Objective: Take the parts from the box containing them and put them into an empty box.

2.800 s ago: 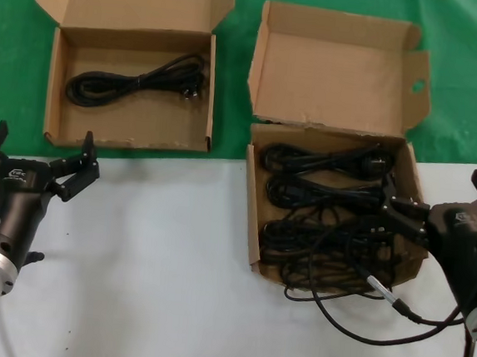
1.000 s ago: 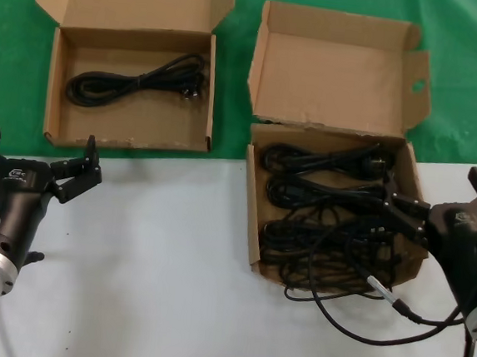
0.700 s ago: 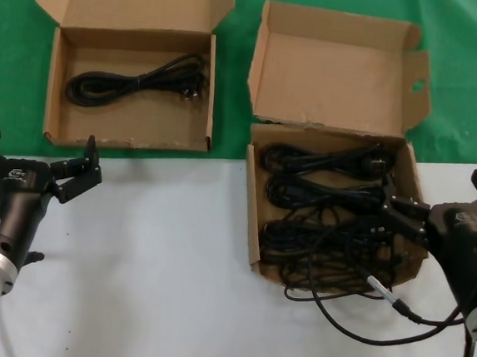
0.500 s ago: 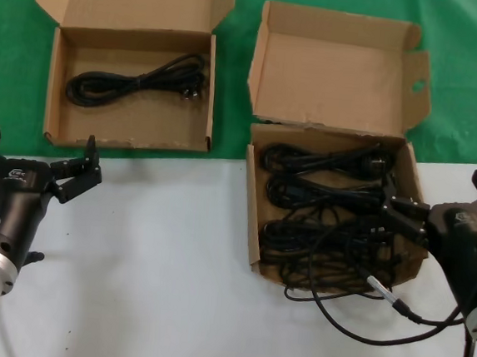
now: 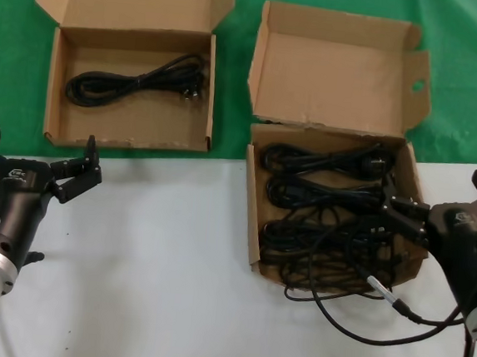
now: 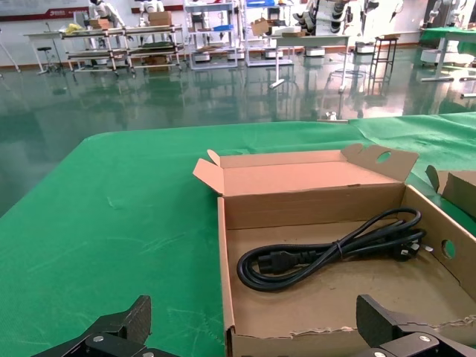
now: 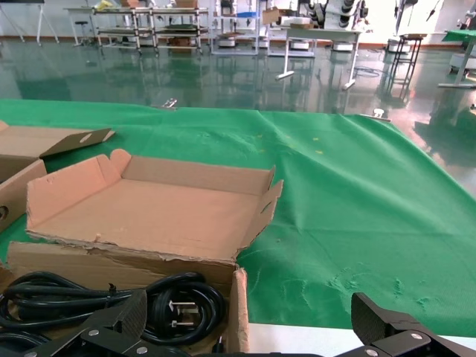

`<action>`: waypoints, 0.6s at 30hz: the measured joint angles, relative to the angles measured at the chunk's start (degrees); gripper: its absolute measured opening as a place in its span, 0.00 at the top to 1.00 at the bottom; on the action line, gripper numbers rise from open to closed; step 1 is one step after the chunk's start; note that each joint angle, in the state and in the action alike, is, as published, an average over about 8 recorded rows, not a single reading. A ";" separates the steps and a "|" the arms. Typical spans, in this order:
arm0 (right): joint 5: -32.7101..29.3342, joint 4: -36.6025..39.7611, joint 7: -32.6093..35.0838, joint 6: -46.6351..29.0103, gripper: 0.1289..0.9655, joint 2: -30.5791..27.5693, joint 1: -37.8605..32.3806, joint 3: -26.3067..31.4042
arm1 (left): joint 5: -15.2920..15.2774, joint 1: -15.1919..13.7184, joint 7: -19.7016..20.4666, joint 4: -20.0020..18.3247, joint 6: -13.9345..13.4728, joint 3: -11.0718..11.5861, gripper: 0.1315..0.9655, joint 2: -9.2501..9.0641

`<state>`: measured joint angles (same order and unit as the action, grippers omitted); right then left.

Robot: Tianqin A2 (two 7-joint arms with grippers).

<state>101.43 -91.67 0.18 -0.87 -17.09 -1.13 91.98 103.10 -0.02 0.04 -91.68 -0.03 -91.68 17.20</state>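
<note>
Several thin black coiled power cables (image 5: 323, 215) are seen heaped in the squarish brown cardboard box (image 5: 253, 230) with the tall side-flapped lid, and one strand is draped over its near wall onto the white table surface (image 5: 170, 289). A single black cable bundle (image 5: 138, 79) is laid in the wide shallow brown cardboard box (image 5: 58, 88) on the green cloth (image 5: 473, 74). The right gripper (image 5: 436, 208) is held spread open at the squarish box's right wall, one finger over the cables, nothing grasped. The left gripper (image 5: 35, 161) is parked, released, near the shallow box.
</note>
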 joint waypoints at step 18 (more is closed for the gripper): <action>0.00 0.00 0.00 0.00 0.00 0.00 0.00 0.00 | 0.00 0.00 0.00 0.00 0.00 0.00 0.00 0.00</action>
<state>101.43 -91.67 0.18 -0.87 -17.09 -1.13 91.98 103.10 -0.02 0.04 -91.68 -0.03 -91.68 17.20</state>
